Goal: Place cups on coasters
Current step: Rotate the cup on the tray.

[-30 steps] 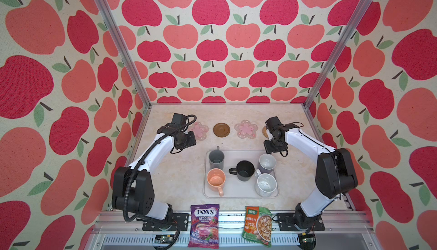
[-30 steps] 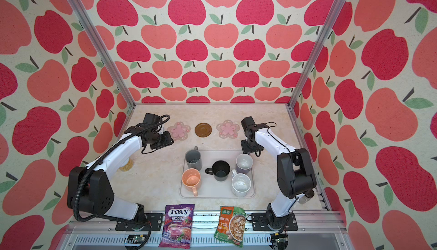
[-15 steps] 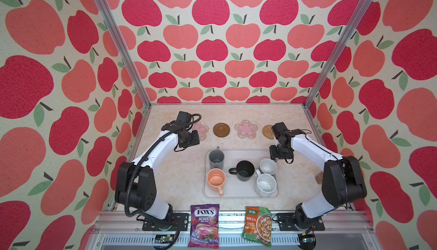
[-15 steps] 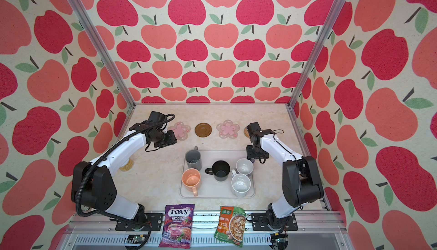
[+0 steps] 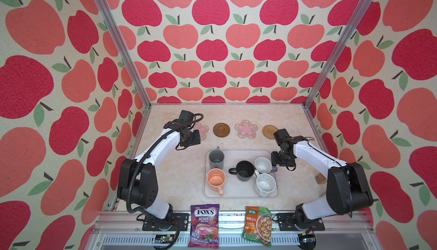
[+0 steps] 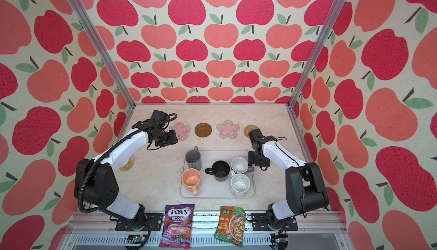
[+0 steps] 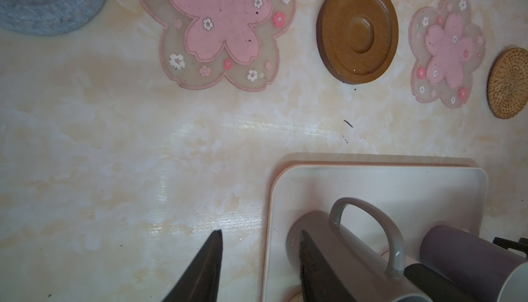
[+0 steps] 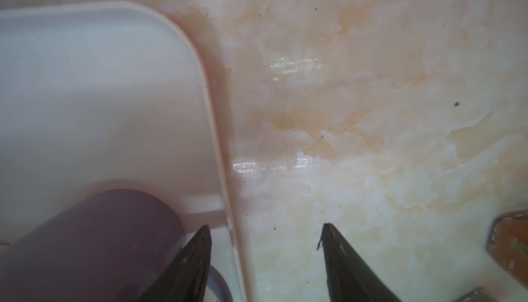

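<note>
- The tray (image 5: 238, 190) sits in the middle of the table (image 5: 179, 173). All five mugs stand upright in it.
- The grey mug (image 5: 216, 160) is in the tray's far left corner. Its handle points to the back wall.
- The peach mug (image 5: 215, 180) is in the tray's near left part. Its handle points to the tray's near edge.
- The black mug (image 5: 244, 170) is in the middle of the tray, with its handle to the left.
- The lavender mug (image 5: 263, 165) is by the tray's right edge.
- The white mug (image 5: 265, 185) is in the tray's near right corner, just beside the lavender mug.
- Four coasters lie in a row past the tray's far edge. From left to right they are the left flower (image 6: 181, 128), the brown disc (image 5: 221, 129), the right flower (image 5: 246, 129) and the rattan mat (image 5: 268, 131). No mug is on any of them.
- The blue mat (image 7: 43, 3) shows only in the left wrist view. It lies beside the left flower, on the side away from the brown disc.
- The left gripper (image 7: 260, 231) hangs over the table by the tray's far left corner, near the grey mug. Its fingers are apart and hold nothing.
- The right gripper (image 8: 265, 225) is at the tray's right edge, just beside the lavender mug. One finger is over the tray and one is over the table. They are apart and squeeze nothing.
- A candy bag (image 5: 204, 227) and a soup bag (image 5: 257, 226) lie past the tray's near edge.
</note>
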You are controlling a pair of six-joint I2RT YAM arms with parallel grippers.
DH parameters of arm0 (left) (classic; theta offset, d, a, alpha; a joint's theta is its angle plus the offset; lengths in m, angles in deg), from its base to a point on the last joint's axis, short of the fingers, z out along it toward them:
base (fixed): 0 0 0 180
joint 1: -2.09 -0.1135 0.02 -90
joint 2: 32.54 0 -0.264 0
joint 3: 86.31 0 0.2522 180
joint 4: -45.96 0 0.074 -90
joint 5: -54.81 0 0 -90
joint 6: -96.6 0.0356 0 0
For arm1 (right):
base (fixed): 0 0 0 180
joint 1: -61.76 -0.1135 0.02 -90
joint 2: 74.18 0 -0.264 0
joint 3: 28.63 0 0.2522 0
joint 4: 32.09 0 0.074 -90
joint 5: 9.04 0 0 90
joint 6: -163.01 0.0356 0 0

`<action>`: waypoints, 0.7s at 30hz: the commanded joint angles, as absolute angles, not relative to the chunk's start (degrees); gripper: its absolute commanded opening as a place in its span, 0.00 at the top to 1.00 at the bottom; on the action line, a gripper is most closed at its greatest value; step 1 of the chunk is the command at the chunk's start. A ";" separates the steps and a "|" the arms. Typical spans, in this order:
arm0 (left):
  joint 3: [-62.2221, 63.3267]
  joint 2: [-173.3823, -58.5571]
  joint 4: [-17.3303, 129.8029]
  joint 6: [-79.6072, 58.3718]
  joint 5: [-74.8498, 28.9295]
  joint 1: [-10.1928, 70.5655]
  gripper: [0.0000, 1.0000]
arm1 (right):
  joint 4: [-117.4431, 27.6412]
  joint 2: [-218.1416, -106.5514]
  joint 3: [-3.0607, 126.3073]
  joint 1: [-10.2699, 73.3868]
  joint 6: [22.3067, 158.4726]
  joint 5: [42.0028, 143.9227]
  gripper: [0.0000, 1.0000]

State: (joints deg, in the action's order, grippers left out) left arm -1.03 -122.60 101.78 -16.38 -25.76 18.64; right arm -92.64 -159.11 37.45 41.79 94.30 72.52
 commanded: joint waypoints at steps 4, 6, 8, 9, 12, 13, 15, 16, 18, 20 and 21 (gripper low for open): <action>1.04 -123.54 103.84 -15.28 -27.08 19.12 0.54 | -95.69 -155.28 34.05 40.63 96.56 75.07 0.36; 1.49 -123.97 103.92 -15.21 -26.93 19.22 0.54 | -95.66 -154.70 33.59 40.32 96.65 75.04 0.36; 2.10 -124.34 104.11 -15.03 -27.00 19.53 0.54 | -95.70 -154.19 33.47 39.90 96.87 74.72 0.36; 2.37 -124.47 104.18 -14.86 -27.08 19.70 0.54 | -95.78 -153.92 33.56 39.68 96.82 74.38 0.36; 3.01 -124.84 104.66 -14.76 -27.53 20.10 0.54 | -96.39 -152.73 34.28 38.76 96.87 72.66 0.36; 3.19 -125.06 104.79 -14.67 -27.72 20.19 0.54 | -96.61 -152.08 34.58 38.43 96.53 72.06 0.36; 3.51 -125.18 105.15 -14.47 -27.98 20.37 0.54 | -97.38 -150.98 35.77 37.34 95.69 70.29 0.36; 3.64 -125.32 105.39 -14.49 -28.07 20.46 0.54 | -98.16 -150.59 36.84 36.49 94.79 69.05 0.36; 3.87 -125.53 105.51 -14.36 -28.15 20.54 0.54 | -98.99 -150.29 38.42 35.71 93.25 68.16 0.35; 4.41 -125.86 105.81 -14.40 -28.16 20.76 0.54 | -100.65 -150.30 39.99 35.40 92.24 68.20 0.35; 4.59 -125.85 105.94 -14.39 -28.24 20.89 0.54 | -101.40 -150.31 40.48 35.24 92.02 68.46 0.35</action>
State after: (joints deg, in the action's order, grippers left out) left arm 2.49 -124.83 103.77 -15.29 -26.92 20.52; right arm -97.66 -151.24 38.04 35.81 94.04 69.85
